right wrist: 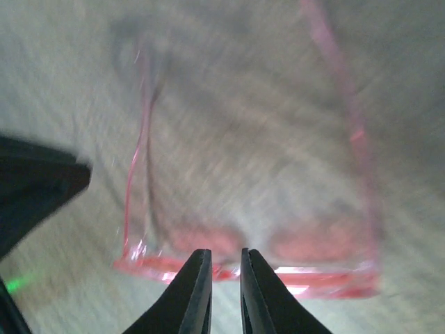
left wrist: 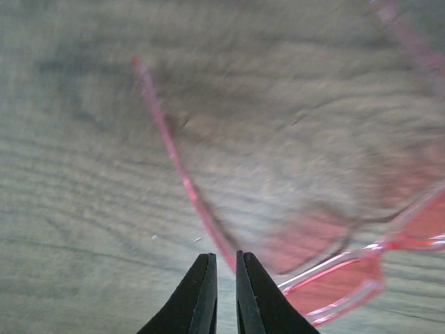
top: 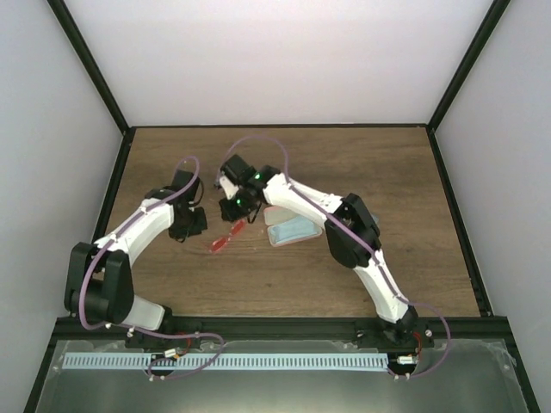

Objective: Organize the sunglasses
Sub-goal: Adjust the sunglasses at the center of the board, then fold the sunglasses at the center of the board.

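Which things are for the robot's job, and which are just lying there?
For the job:
- the pinkish-red sunglasses
- the half of the open glasses case with the light blue cloth in it
- the pale pink other half beside it

Just lying about:
- nothing I can make out for sure

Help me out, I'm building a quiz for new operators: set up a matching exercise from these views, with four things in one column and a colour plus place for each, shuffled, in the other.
Things
1. thin-framed translucent sunglasses
2. flat oblong item
3. left gripper, with slim jaws
4. wood-grain table

Colour and place
A. brown, under everything else
B. light blue, right of the sunglasses in the top view
C. red-pink, lying on the table
D. black, left of the sunglasses in the top view

Pairs: 1-C, 2-B, 3-D, 4-A
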